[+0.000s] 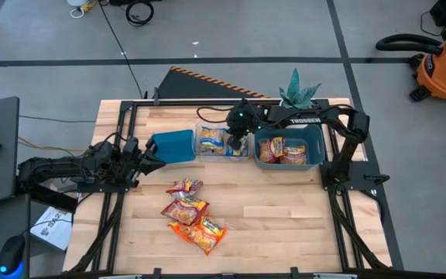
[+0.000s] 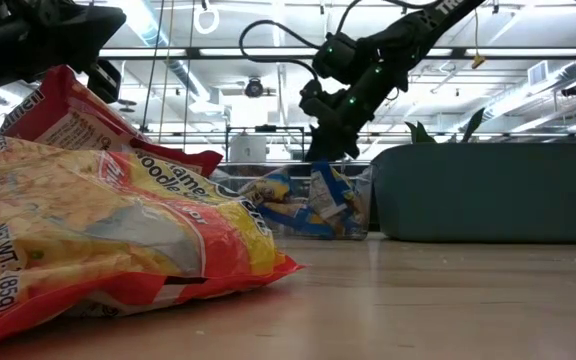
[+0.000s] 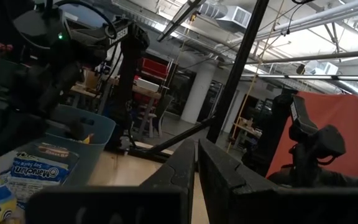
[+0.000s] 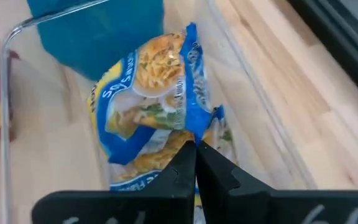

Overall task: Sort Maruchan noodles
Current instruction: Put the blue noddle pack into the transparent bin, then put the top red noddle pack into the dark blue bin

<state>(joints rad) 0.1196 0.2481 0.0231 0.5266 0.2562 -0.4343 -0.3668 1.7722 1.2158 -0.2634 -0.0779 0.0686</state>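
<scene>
Maruchan noodles (image 1: 193, 216) in red and orange wrappers lie heaped on the near pale wood table (image 1: 285, 217). Farther back, blue-and-yellow packets (image 4: 157, 99) fill the clear bin (image 1: 204, 147), where the right gripper (image 4: 196, 163) hangs empty over the packets. The left gripper (image 1: 152, 160) rests clenched, empty, beside a teal bin (image 1: 173, 145). Beyond: grey floor, an orange vacuum (image 1: 444, 68).

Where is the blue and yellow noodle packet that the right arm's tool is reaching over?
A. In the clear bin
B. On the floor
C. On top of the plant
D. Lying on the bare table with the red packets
A. The right tool hangs with its tips together right above the blue-and-yellow noodle packet, and that packet lies inside the clear bin, not with the loose orange-red packets on the table.
</scene>
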